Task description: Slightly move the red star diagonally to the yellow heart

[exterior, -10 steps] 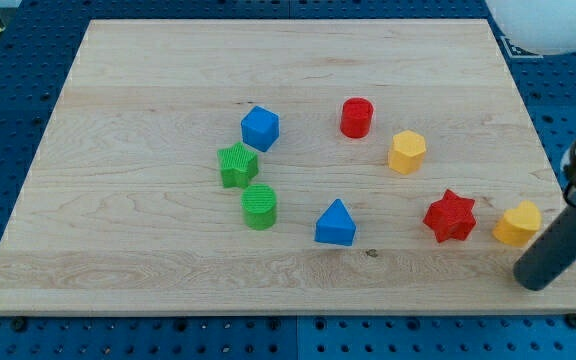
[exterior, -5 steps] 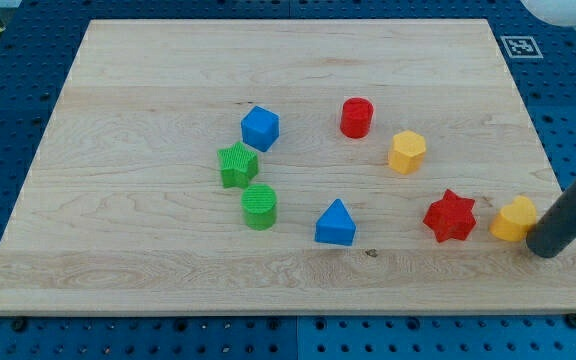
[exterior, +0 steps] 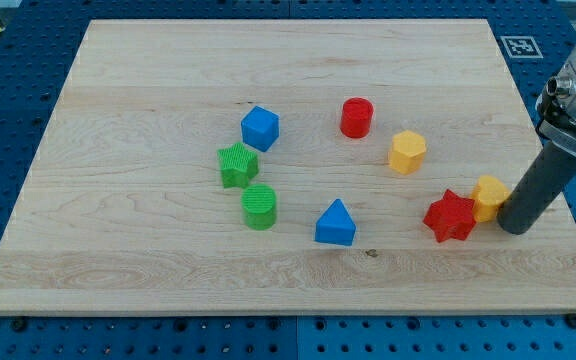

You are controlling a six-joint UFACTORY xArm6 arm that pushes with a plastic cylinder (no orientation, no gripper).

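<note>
The red star (exterior: 449,216) lies at the view's lower right of the wooden board (exterior: 168,80). The yellow heart (exterior: 488,197) sits right against the star's upper right side, touching it. My tip (exterior: 513,228) rests on the board just right of the yellow heart, touching or nearly touching it, and right of the red star. The dark rod rises from it toward the view's upper right.
A yellow hexagon (exterior: 407,152) and a red cylinder (exterior: 356,117) lie above the star. A blue triangular block (exterior: 335,223) lies left of it. A blue block (exterior: 260,128), a green star (exterior: 237,165) and a green cylinder (exterior: 259,206) cluster left of centre.
My tip has moved up and to the left along the board's right side. It has pushed the yellow heart left and slightly up, against the red star.
</note>
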